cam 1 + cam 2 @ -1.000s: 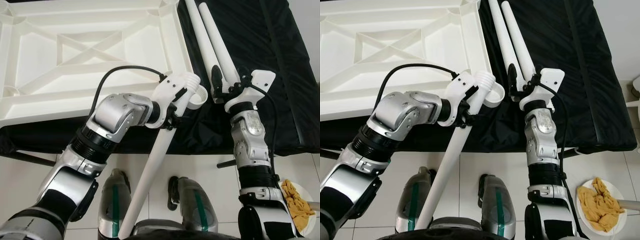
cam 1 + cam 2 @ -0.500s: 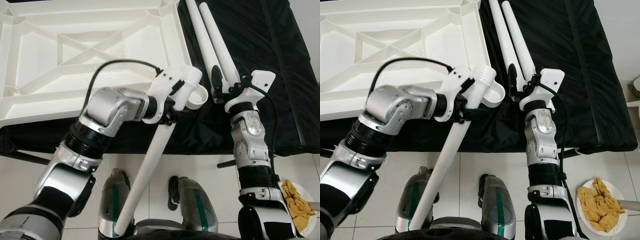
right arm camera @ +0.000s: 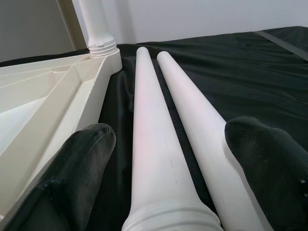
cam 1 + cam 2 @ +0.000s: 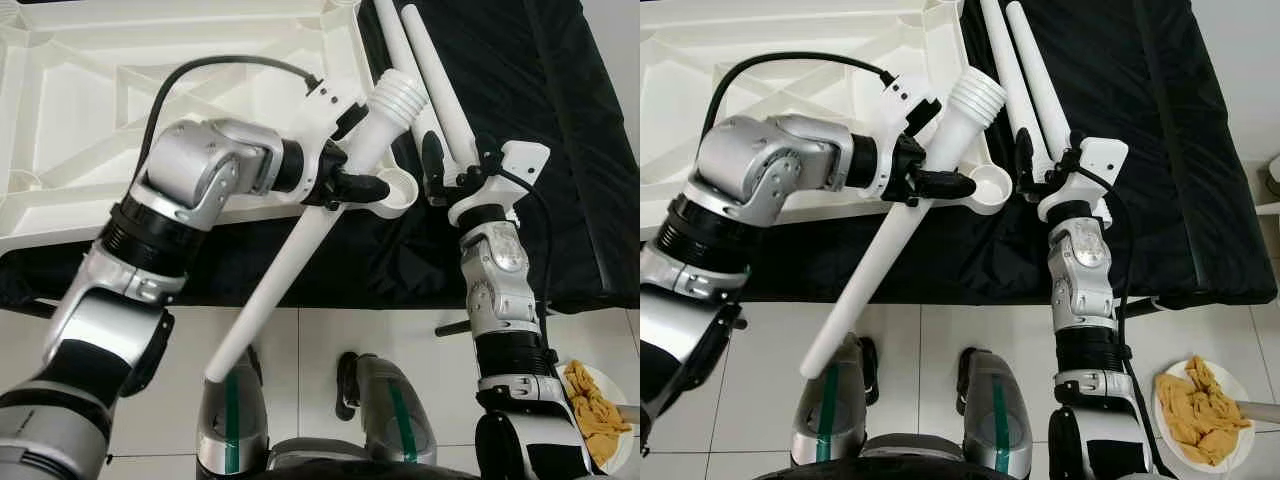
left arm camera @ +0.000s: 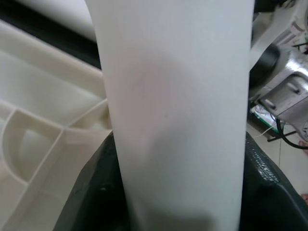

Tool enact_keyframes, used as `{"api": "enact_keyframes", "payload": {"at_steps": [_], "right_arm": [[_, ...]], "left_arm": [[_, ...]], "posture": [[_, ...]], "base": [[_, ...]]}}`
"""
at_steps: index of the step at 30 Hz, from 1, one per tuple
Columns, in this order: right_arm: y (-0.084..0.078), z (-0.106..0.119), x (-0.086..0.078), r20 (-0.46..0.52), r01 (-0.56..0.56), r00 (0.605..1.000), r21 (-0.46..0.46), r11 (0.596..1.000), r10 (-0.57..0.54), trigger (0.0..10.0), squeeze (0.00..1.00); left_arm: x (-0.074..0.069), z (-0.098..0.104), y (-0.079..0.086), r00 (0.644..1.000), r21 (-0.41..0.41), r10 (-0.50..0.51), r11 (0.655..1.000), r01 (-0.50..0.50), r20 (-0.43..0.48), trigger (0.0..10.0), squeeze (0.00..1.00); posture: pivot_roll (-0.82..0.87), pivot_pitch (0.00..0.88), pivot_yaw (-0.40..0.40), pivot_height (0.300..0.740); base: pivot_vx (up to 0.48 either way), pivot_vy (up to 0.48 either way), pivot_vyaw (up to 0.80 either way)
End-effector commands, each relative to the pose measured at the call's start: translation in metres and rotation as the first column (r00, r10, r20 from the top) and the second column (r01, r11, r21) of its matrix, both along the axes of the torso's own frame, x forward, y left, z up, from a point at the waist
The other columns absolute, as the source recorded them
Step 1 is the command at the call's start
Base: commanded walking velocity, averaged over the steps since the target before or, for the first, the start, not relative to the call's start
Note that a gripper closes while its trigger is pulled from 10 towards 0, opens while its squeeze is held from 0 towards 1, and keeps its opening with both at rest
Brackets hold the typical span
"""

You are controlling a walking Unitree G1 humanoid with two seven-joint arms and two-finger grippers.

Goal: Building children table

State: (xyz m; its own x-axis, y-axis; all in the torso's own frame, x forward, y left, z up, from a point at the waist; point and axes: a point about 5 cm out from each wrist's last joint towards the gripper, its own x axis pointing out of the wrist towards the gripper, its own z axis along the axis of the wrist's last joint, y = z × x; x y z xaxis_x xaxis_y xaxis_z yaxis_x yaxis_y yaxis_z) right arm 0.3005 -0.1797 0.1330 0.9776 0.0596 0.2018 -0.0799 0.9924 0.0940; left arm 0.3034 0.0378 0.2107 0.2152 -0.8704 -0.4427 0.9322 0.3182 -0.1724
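Observation:
The white tabletop (image 4: 120,120) lies upside down on a black-covered surface, with a round corner socket (image 4: 396,192) at its near right. My left gripper (image 4: 348,182) is shut on a white table leg (image 4: 300,250), held slanted above that corner. Its threaded end (image 4: 402,94) points up and away; the plain end hangs over the floor. In the left wrist view the leg (image 5: 173,106) sits between the black fingers (image 5: 96,192). My right gripper (image 3: 173,159) stands open around the near ends of two more legs (image 3: 154,125) lying on the cloth. Another leg (image 3: 98,29) stands in the far corner.
The black cloth (image 4: 540,110) stretches to the right of the legs. On the tiled floor at the lower right is a white plate with yellow pieces (image 4: 592,402). My own feet (image 4: 385,415) stand below the surface's front edge, near a metal frame bar (image 4: 450,327).
My left arm has raised and swung the held leg, so its threaded end is higher and further right and its plain end has lifted off toward the left. The right gripper has stayed put.

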Motion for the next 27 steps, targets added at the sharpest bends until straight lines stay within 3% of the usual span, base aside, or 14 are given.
{"api": "enact_keyframes", "payload": {"at_steps": [1, 8, 10, 11, 13, 15, 18, 24, 27], "right_arm": [[0.000, -0.003, -0.001, -0.006, 0.002, 1.000, 0.006, 1.000, -0.002, 10.0, 0.00], [0.002, -0.005, -0.003, -0.010, 0.003, 1.000, 0.009, 1.000, -0.003, 10.0, 0.00], [0.002, -0.005, -0.003, -0.010, 0.004, 1.000, 0.010, 1.000, -0.004, 10.0, 0.00], [0.002, -0.005, -0.003, -0.011, 0.006, 1.000, 0.010, 1.000, -0.005, 10.0, 0.00], [0.002, -0.005, -0.003, -0.011, 0.006, 1.000, 0.010, 1.000, -0.005, 10.0, 0.00], [0.003, -0.006, -0.004, -0.012, 0.006, 1.000, 0.010, 1.000, -0.006, 10.0, 0.00], [0.004, -0.007, -0.004, -0.014, 0.007, 1.000, 0.011, 1.000, -0.007, 10.0, 0.00], [0.005, -0.009, -0.006, -0.016, 0.010, 1.000, 0.015, 1.000, -0.010, 10.0, 0.00], [0.004, -0.012, -0.008, -0.022, 0.017, 1.000, 0.018, 1.000, -0.017, 10.0, 0.00]], "left_arm": [[-0.001, 0.003, -0.004, 0.998, 0.002, -0.061, 0.998, 0.061, 0.024, 10.0, 0.00], [-0.009, 0.000, -0.016, 0.988, 0.003, -0.145, 0.989, 0.145, -0.047, 10.0, 0.00], [-0.010, -0.004, -0.019, 0.987, 0.013, -0.137, 0.990, 0.139, -0.089, 10.0, 0.00], [-0.012, -0.012, -0.023, 0.981, 0.037, -0.115, 0.992, 0.122, -0.154, 10.0, 0.00], [-0.012, -0.012, -0.023, 0.981, 0.037, -0.115, 0.992, 0.122, -0.154, 10.0, 0.00], [-0.016, -0.031, -0.027, 0.970, 0.114, -0.077, 0.988, 0.106, -0.231, 10.0, 0.00], [-0.019, -0.040, -0.027, 0.962, 0.163, -0.071, 0.980, 0.117, -0.263, 10.0, 0.00], [-0.019, -0.039, -0.024, 0.963, 0.188, -0.085, 0.973, 0.136, -0.258, 10.0, 0.00], [-0.007, -0.022, -0.016, 0.967, 0.200, -0.079, 0.971, 0.130, -0.242, 10.0, 0.00]], "posture": [[0.05, 0.114, -0.004, 0.740], [0.05, 0.117, 0.002, 0.740], [0.05, 0.119, 0.003, 0.740], [0.05, 0.120, 0.006, 0.740], [0.05, 0.120, 0.006, 0.740], [0.06, 0.123, 0.014, 0.740], [0.06, 0.123, 0.020, 0.740], [0.06, 0.123, 0.025, 0.740], [0.06, 0.121, 0.036, 0.740]], "base": [[0.000, 0.000, 0.00], [0.000, 0.000, 0.00], [0.000, 0.000, 0.00], [0.000, 0.000, 0.00], [0.000, 0.000, 0.00], [0.000, 0.000, 0.00], [0.000, 0.000, 0.00], [0.000, 0.000, 0.00], [0.000, 0.000, 0.00]]}}
